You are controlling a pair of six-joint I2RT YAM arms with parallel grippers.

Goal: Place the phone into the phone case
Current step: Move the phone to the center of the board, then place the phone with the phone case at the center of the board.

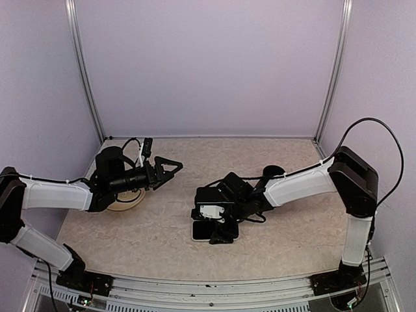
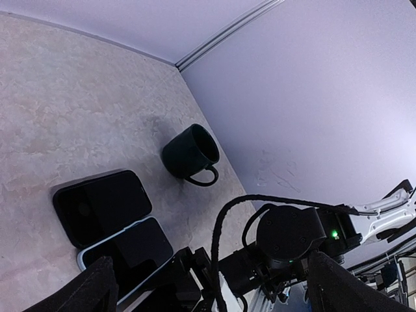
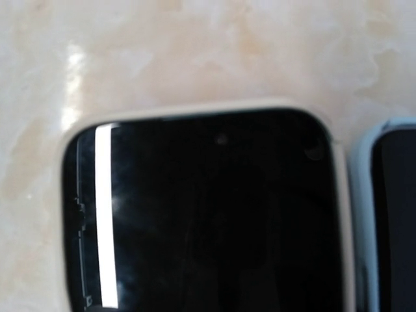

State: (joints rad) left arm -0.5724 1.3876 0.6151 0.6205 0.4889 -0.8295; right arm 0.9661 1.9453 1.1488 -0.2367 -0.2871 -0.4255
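A glossy black phone (image 3: 201,221) fills the right wrist view, framed by the cream rim of a phone case (image 3: 195,109); I cannot tell whether it is fully seated. In the top view the cream rim (image 1: 197,233) shows under my right gripper (image 1: 220,231), which hangs low over it. Its fingers are not visible from its own wrist. My left gripper (image 1: 177,169) hovers open and empty to the left, its fingers (image 2: 91,289) wide apart.
A light-blue-rimmed slab (image 3: 390,214) lies right beside the cream one and shows again, light-blue-rimmed (image 2: 130,250), from the left wrist. A plain black slab (image 2: 101,205) lies beyond it. A dark mug (image 2: 192,153) stands further back. A beige ring (image 1: 123,200) sits under the left arm.
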